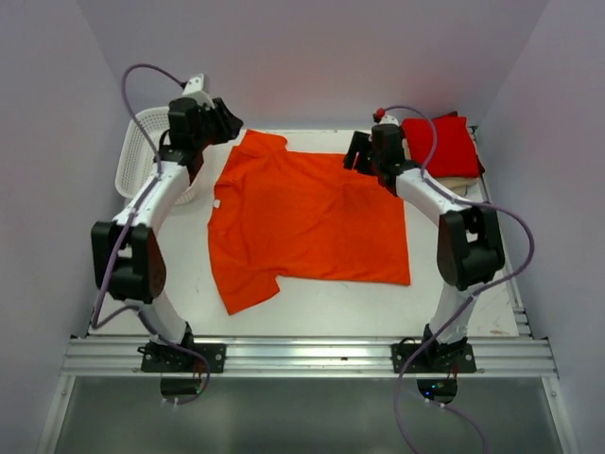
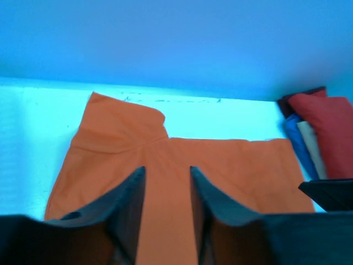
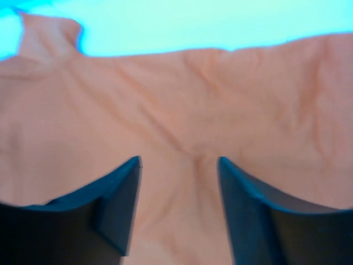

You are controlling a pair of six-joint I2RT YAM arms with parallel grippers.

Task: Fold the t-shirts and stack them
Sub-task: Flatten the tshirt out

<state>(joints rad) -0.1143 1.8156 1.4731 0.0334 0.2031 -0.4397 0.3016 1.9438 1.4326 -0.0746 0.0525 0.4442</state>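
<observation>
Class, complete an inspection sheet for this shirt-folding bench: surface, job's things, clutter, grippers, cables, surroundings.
Surface: white table, faint marks at the far edge.
Job's things: orange t-shirt spread flat mid-table, unfolded; folded stack in the far right corner, red on top, blue and beige beneath.
Clutter: white mesh basket at the far left.
Grippers: left gripper and right gripper both open, holding nothing, at the shirt's far side.
Cables: purple cables loop off both arms.
Surroundings: pale walls on three sides; metal rail along the near edge.

The spread t-shirt (image 1: 312, 222) lies central, basket (image 1: 132, 161) far left, folded t-shirts (image 1: 442, 147) far right.
</observation>
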